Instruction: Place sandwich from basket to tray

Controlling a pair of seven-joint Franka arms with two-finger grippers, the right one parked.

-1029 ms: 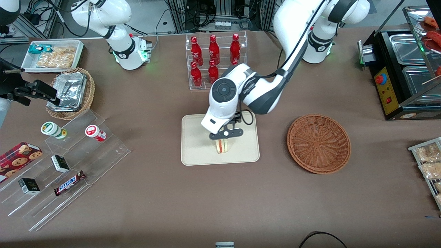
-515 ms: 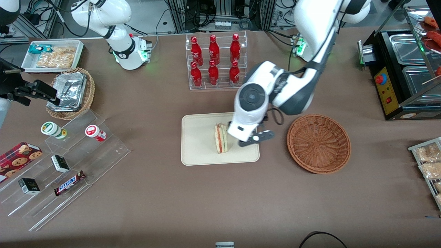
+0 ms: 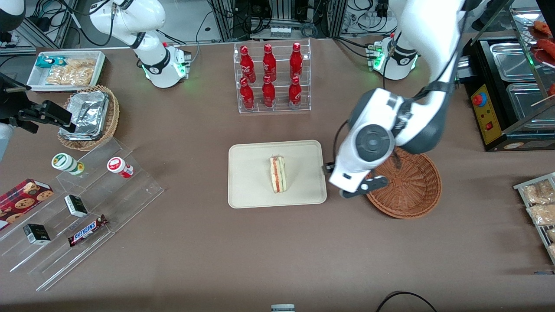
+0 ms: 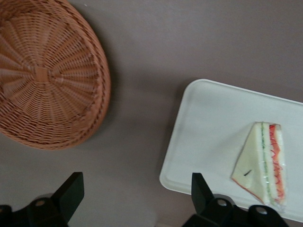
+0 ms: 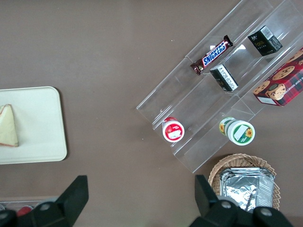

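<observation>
Released and holding nothing, the gripper (image 4: 135,198) hangs over bare tablecloth in the gap between the tray (image 3: 251,190) and the basket (image 3: 416,195), its two fingers (image 4: 71,191) spread wide apart. From the front camera the gripper (image 3: 353,190) sits at about 3 o'clock from the tray and overlaps the basket's rim at that basket's 9 o'clock edge.

On the tray the sandwich (image 3: 277,174) lies on its side near the middle, clear of the rim, with its red and green filling stripes showing. Nothing lies in the basket.

At 12 o'clock from the tray stands a clear rack of red bottles (image 3: 271,78). Toward the parked arm's end, at roughly 9 o'clock, a clear stepped display (image 3: 86,208) carries two small cups, small boxes and a Snickers bar (image 3: 87,230); a tan basket of foil trays (image 3: 89,115) and a white bin of snacks (image 3: 67,69) sit at about 10 o'clock. A black warmer (image 3: 507,95) stands toward the working arm's end.

Only the left wrist view shows the finger gap plainly, along with the basket (image 4: 45,78), the tray's corner (image 4: 213,137) and the sandwich's wrapped face (image 4: 262,161); in the front view the arm's white wrist covers part of the basket. The right wrist view catches the tray (image 5: 42,132) with just a sliver of sandwich (image 5: 8,125).
</observation>
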